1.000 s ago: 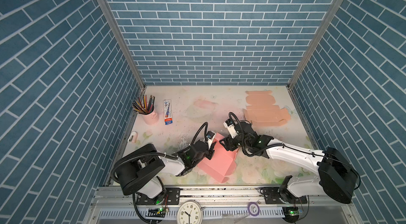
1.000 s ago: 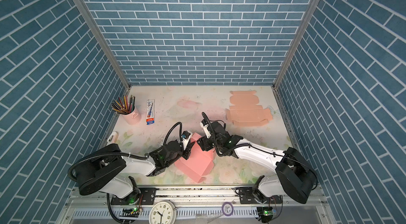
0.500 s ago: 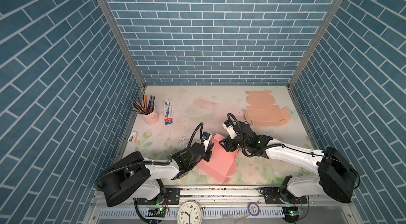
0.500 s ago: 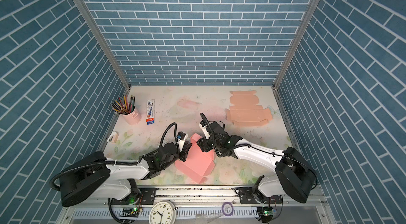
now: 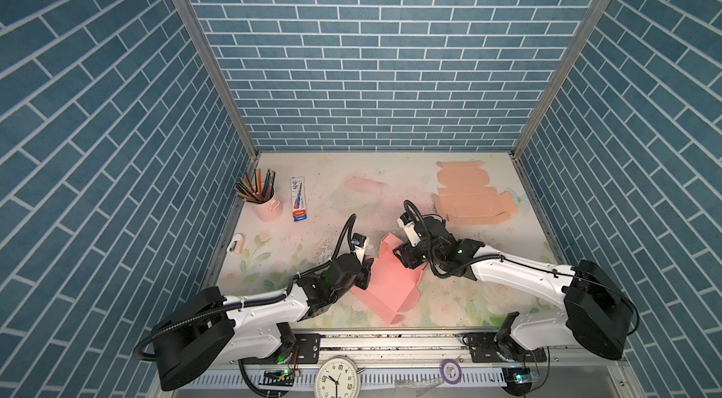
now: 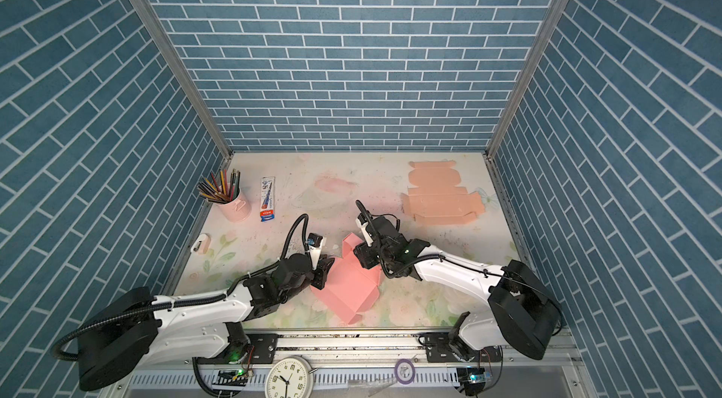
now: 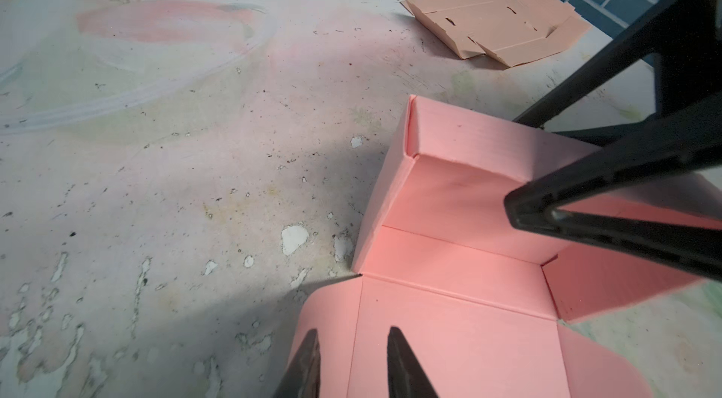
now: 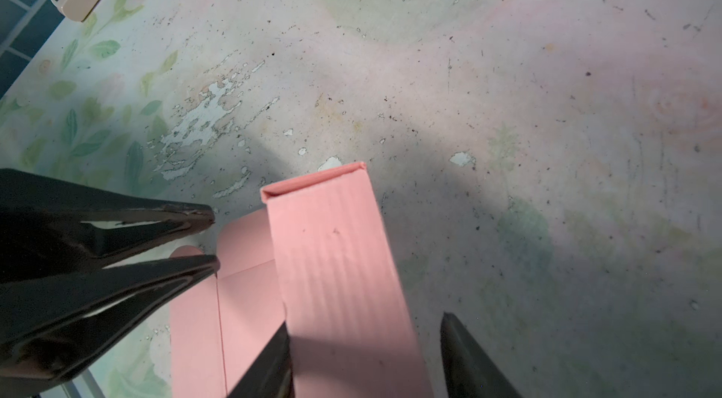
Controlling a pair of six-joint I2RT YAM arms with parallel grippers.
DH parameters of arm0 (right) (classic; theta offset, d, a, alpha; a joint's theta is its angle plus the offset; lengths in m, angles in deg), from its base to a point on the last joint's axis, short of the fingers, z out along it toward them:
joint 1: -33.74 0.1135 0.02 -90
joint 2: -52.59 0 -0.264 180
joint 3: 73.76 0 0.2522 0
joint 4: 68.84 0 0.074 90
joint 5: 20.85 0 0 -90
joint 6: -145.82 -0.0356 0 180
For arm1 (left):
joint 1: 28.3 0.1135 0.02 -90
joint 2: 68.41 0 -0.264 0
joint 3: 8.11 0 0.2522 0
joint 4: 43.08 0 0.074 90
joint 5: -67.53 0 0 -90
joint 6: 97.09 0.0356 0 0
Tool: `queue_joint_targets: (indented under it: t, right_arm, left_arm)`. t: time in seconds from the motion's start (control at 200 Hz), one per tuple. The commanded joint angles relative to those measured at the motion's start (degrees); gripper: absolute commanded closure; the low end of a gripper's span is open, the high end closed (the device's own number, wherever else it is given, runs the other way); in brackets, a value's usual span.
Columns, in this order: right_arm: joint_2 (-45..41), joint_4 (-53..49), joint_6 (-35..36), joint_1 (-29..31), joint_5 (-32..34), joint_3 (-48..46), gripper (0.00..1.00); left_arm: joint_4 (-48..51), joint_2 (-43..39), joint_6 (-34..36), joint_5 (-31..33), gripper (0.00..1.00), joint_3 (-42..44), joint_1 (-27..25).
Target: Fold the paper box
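Pinching the paper box (image 5: pixel 386 286) wall squarely needs the right gripper (image 8: pixel 363 324), parted astride it, while the left gripper (image 7: pixel 352 331), slightly parted, moves away.

Three walls (image 5: pixel 375 64) papered in a blue brick pattern with pale joints close in the cell, meeting at bare metal corner posts (image 5: pixel 203 52). The bench (image 5: pixel 351 189) wears a pastel floral print of pink blooms and green leaves, scuffed and speckled, with flaked white patches (image 8: pixel 203 122). A metal rail (image 5: pixel 390 337) runs along the near edge, and a round clock (image 5: pixel 336 378) sits below it. The light is even and soft.
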Motion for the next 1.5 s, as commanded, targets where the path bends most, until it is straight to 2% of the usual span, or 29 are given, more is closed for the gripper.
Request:
queue_joint_targets:
  t: [0.0,0.05,0.15,0.345,0.535,0.825,1.25,1.495]
  right_arm:
    - [-1.15,-0.50,-1.90,-1.02,1.41,0.44,0.46]
    - [-1.77,0.09,-2.12,-1.49,0.90,-0.15,0.47]
    - [-2.81,1.17,-2.32,-2.97,-0.40,-1.30,0.50]
    - [-4.01,2.20,-2.34,-5.51,-1.85,-3.15,0.53]
    - [-5.11,3.55,-2.56,-8.14,-3.36,-5.33,0.54]
    - [-7.22,5.63,-3.20,-11.59,-4.82,-9.10,0.55]
    - [-8.44,8.33,-3.63,-16.06,-4.95,-14.13,0.55]
    - [-8.27,9.86,-3.77,-17.09,-5.38,-15.82,0.55]
  left_arm:
    - [8.05,-2.87,-2.75,1.90,0.69,-3.14,0.26]
    - [9.74,-4.10,-3.57,0.94,0.62,-3.77,1.39]
    - [11.00,-5.91,-5.27,-5.08,0.49,-4.03,5.21]
    - [12.62,-8.45,-8.06,-13.99,0.34,-3.80,11.69]
    - [17.37,-8.48,-8.89,-19.02,0.31,-5.02,15.14]
    - [23.19,-9.86,-10.61,-19.44,0.32,-5.61,16.65]
    - [21.32,-11.18,-15.90,-22.36,0.31,-1.75,16.81]
    - [16.06,-10.06,-19.30,-25.31,0.29,0.98,16.77]
